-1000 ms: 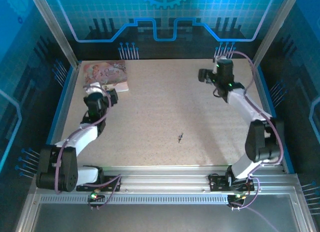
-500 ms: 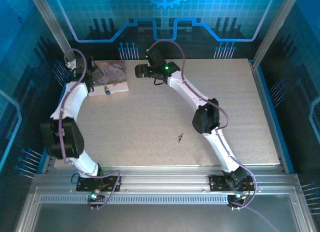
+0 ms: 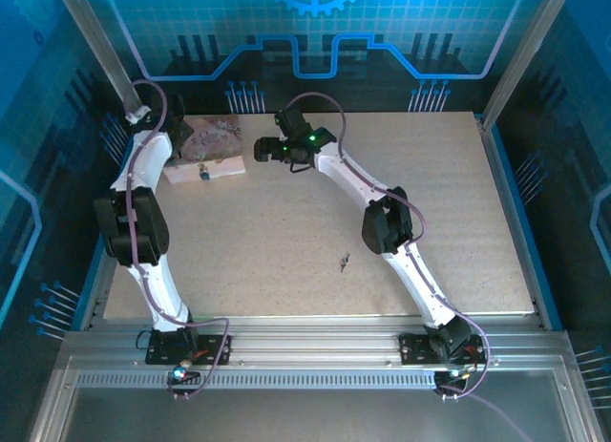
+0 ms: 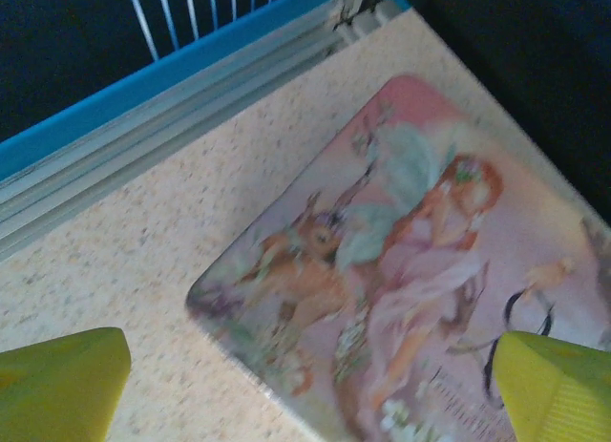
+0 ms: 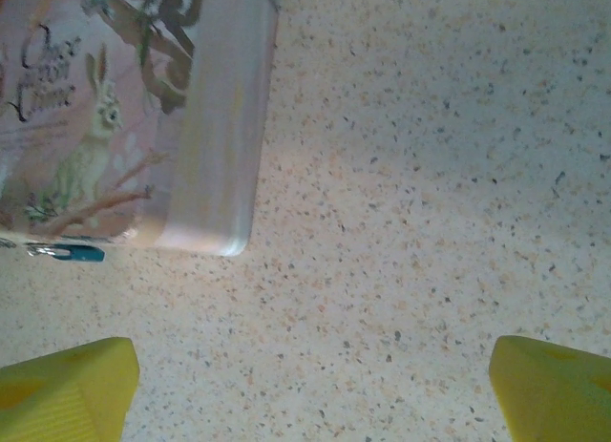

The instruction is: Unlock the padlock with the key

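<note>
Speckled beige desk [image 3: 430, 203] carries a pink floral rectangular box [image 3: 221, 141] at its far-left corner. The left tool [image 4: 305, 389] hangs over the box lid, fingers wide apart. The right tool [image 5: 310, 389], also spread wide, sits just beside the box's corner. A tiny blue padlock [image 5: 72, 253] touches the box's side, long axis along it. The thin dark key [image 3: 344, 263] lies mid-desk, well apart, slanting toward far-right.

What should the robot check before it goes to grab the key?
1. Left gripper open: ok.
2. Right gripper open: ok.
3. Key lying free on the table: ok.
4. Either gripper near the key: not ok, both are up by the pink box.
5. Padlock found, at the box's near edge: ok.
6. Padlock shut: cannot tell, too small.
</note>
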